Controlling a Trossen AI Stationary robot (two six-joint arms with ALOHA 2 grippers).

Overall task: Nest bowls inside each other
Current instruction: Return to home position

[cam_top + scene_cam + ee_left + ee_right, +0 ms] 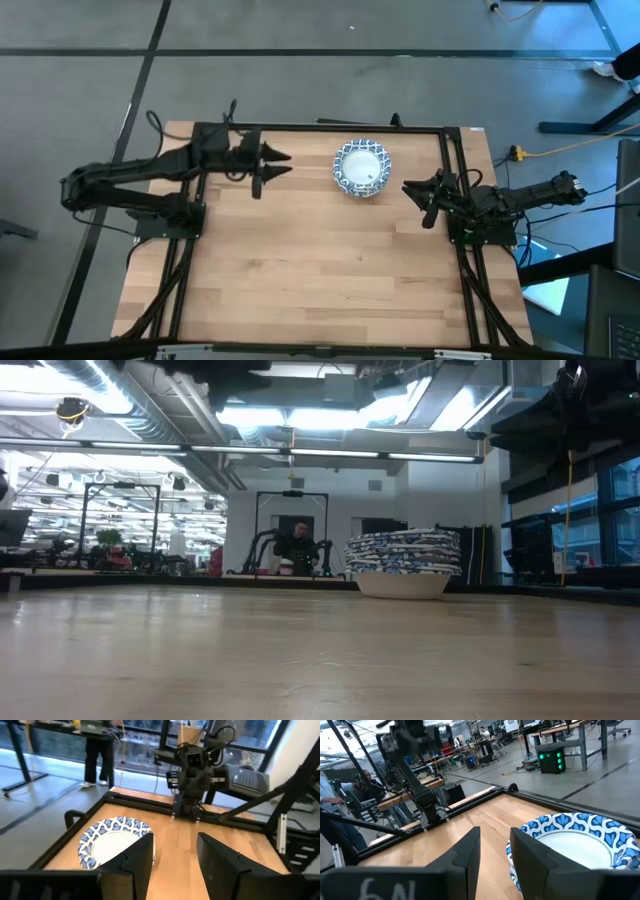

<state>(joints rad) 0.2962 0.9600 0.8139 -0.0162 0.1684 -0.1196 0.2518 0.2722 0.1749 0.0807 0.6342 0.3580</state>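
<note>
Stack: the bowls sit nested as one pile on the tabletop, near its far edge, between the two arms. The low view shows many patterned rims layered above one white base.
Left tool: the left tool hangs just beside the pile, not touching it. Fingers are apart and hold nothing.
Right tool: the right tool is near the pile on the other side, clear of it. Fingers are parted and empty.
Loose bowls: I see none in any view, so I judge the nesting finished.
Weight (my estimate): each bowl looks thin-walled and light. The whole pile will be noticeably heavier.
Stiffness: the rims look thin, so I expect some flex under a pinch. I cannot tell the material.
Surface: the white inside looks smooth and may be slippery.
Grip point: one finger inside and one outside, across the rim wall.
Caution: a pinch at the top rim may lift only the upper bowls. To move the whole pile I would push low on its base.
</note>
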